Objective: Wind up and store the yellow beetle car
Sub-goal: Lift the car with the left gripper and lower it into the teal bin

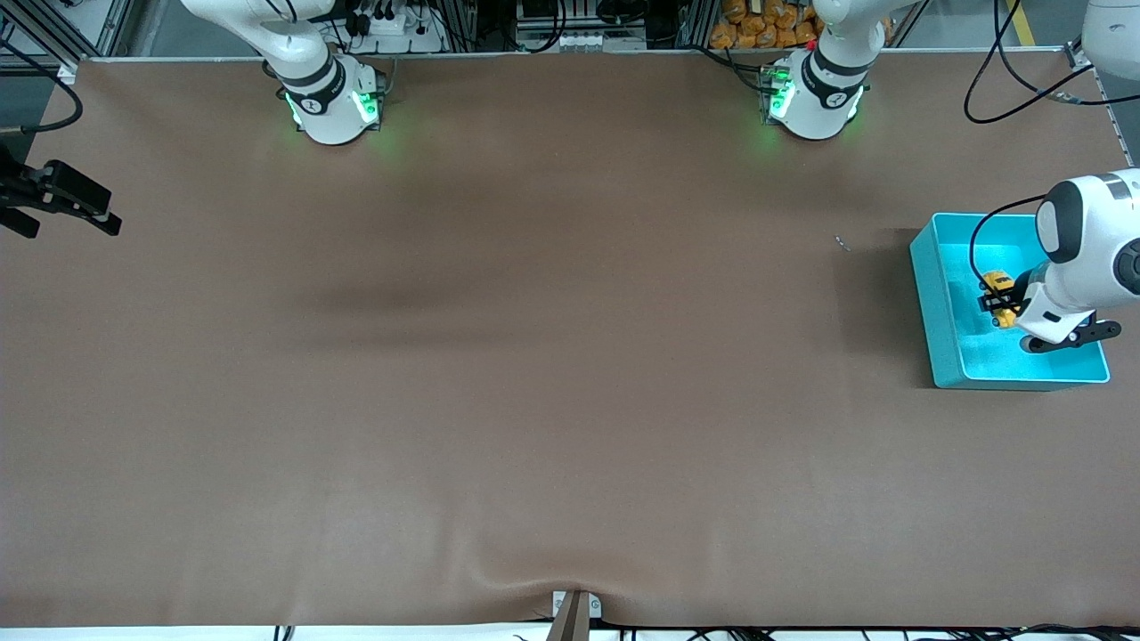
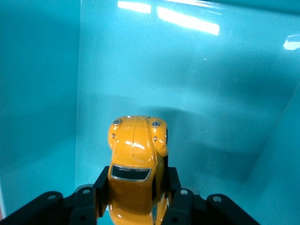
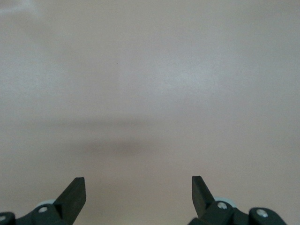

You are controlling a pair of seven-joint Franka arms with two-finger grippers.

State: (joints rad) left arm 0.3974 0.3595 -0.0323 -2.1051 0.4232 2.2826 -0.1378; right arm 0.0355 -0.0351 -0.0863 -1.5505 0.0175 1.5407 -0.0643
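While the left gripper (image 2: pixel 136 197) clamps the small glossy yellow beetle car (image 2: pixel 136 164) inside the turquoise plastic bin (image 1: pixel 935 303) at the bench's left-arm edge, letting go at a height risks a bounce or tip-over. At the right-arm edge, the right gripper (image 3: pixel 138 192) waits, its 2 fingers apart.

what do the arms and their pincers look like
Both arms are glossy white with rounded joints and black bands; green lights glow at their bases. A thin black cable loops along the left arm. The left pincer and the right pincer are matte black with blocky or wedge-shaped fingers and small silver screws.
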